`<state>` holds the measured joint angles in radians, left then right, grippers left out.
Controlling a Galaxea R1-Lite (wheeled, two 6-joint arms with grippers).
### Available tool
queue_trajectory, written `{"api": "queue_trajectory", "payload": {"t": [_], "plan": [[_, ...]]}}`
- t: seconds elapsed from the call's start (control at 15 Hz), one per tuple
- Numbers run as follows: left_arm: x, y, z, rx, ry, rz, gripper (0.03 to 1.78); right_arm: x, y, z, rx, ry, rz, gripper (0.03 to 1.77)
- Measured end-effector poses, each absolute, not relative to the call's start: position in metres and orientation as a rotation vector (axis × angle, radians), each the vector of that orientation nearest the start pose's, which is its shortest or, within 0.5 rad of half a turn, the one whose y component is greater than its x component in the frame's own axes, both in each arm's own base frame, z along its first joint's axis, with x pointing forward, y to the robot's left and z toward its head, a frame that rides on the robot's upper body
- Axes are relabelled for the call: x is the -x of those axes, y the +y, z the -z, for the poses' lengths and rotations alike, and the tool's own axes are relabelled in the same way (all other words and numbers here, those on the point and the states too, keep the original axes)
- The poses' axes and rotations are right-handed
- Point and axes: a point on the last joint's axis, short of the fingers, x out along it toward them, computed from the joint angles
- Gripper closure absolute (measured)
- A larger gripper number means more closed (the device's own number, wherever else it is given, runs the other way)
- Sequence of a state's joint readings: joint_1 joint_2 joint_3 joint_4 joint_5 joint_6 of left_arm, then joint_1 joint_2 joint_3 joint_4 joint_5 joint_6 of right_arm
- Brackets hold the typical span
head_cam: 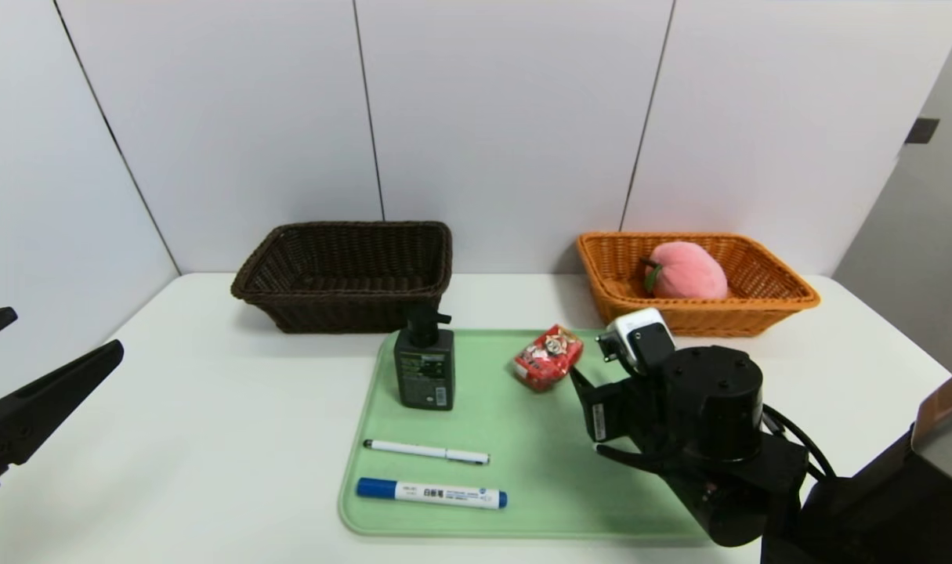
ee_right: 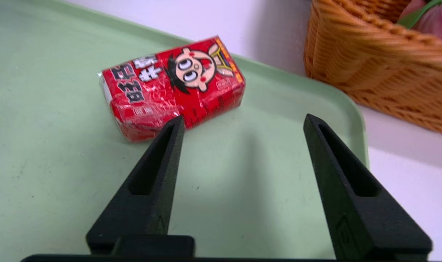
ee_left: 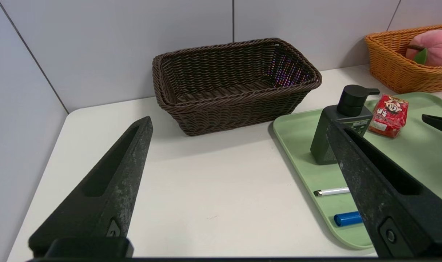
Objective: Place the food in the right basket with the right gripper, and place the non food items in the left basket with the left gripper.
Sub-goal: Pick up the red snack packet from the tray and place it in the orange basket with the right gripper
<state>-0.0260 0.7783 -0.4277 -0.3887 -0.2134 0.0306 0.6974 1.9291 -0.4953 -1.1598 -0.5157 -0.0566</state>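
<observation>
The pink plush peach lies inside the orange right basket. The red snack packet rests on the green tray. My right gripper hangs open just above the tray, close to the packet, which lies off to one side of its fingers and not between them. The dark pump bottle, the thin white pen and the blue-capped marker also sit on the tray. The dark brown left basket holds nothing. My left gripper stays open and empty at the table's left edge.
Both baskets stand at the back against the white wall. Bare white table lies between the left gripper and the tray. The orange basket is close beyond the tray's corner by the right gripper.
</observation>
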Motion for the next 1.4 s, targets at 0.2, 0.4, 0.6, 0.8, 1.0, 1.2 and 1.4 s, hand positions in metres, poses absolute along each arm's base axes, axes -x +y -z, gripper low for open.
{"api": "queue_trajectory", "payload": {"t": [0.2, 0.4, 0.6, 0.8, 1.0, 1.2, 1.4], "plan": [[-0.076, -0.007, -0.226, -0.034, -0.048, 0.239, 0.12, -0.235, 0.184, -0.099, 0.205, 0.195, -0.24, 0.45], [-0.075, -0.007, -0.226, -0.035, -0.052, 0.239, 0.12, -0.232, 0.182, -0.099, 0.204, 0.198, -0.246, 0.34], [-0.074, -0.007, -0.226, -0.035, -0.055, 0.239, 0.12, -0.229, 0.178, -0.106, 0.192, 0.19, -0.314, 0.26], [-0.073, -0.007, -0.225, -0.035, -0.055, 0.24, 0.12, -0.234, 0.177, -0.124, 0.226, 0.202, -0.339, 0.2], [-0.072, -0.007, -0.224, -0.034, -0.058, 0.24, 0.12, -0.244, 0.177, -0.153, 0.233, 0.212, -0.394, 0.17], [-0.07, -0.007, -0.222, -0.03, -0.048, 0.241, 0.12, -0.256, 0.162, -0.187, 0.286, 0.243, -0.481, 0.14], [-0.069, -0.007, -0.221, -0.029, -0.041, 0.24, 0.12, -0.27, 0.137, -0.223, 0.373, 0.262, -0.592, 0.13]]}}
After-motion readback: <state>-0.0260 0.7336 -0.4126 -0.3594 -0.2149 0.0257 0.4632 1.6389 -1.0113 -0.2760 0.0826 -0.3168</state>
